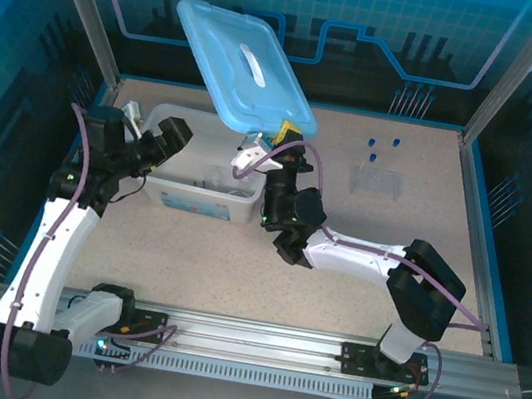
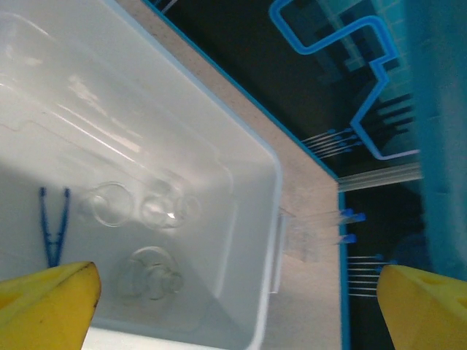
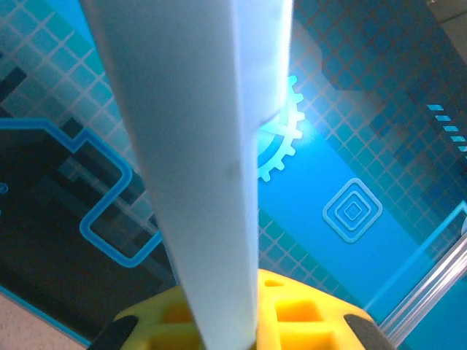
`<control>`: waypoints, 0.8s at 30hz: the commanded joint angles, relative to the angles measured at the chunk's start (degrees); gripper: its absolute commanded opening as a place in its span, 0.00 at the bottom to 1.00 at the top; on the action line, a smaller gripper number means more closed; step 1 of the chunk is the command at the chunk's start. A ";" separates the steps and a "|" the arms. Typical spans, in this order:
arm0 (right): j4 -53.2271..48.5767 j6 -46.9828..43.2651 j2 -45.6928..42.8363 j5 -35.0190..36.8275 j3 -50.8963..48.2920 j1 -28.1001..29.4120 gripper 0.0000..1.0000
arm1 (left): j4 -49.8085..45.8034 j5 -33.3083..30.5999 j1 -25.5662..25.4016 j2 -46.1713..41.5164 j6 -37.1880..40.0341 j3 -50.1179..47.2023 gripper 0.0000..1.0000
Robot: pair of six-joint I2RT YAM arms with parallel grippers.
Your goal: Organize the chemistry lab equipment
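Inside the white tub lie one pair of dark-blue tweezers and the clear glassware. It is at least two pieces, flask and beaker by the look, but the round outlines overlap, so the exact count is unclear. That part looks done. Left over are three blue-capped tubes, standing together in a clear rack on the counter to the right of the tub, well apart from it. Three blue caps are countable from above; the left wrist view catches only two clearly. One light-blue lid is off the tub, tilted up above its far right corner, with the right claw clamped on its edge. The right wrist view shows the lid's edge seated between the yellow fingers. The left claw hovers over the tub's left end, fingers wide apart, holding nothing. My read: roughly halfway, with tubes to go in and the lid likely back on afterwards.
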 commanded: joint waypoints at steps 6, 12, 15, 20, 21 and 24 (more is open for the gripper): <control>5.99 -2.64 1.75 2.82 -1.59 -0.07 0.10 | 18.69 13.36 3.32 1.39 -18.04 -3.62 0.92; 5.99 -4.47 1.99 3.75 -2.61 1.72 0.10 | 22.59 14.84 4.56 3.74 -21.81 -1.15 0.90; 5.99 -5.50 2.46 3.71 -2.79 2.67 0.10 | 18.39 14.15 4.96 5.09 -20.28 2.56 0.86; 5.91 -7.12 3.93 3.26 -2.95 4.42 0.10 | 15.36 14.29 5.40 7.39 -18.83 6.11 0.82; 5.91 -7.24 4.26 3.27 -3.01 4.59 0.10 | 15.50 14.59 5.44 7.72 -19.06 6.20 0.82; 5.94 -7.72 4.84 3.35 -3.08 5.03 0.10 | 15.42 15.69 5.44 9.25 -19.55 6.34 0.80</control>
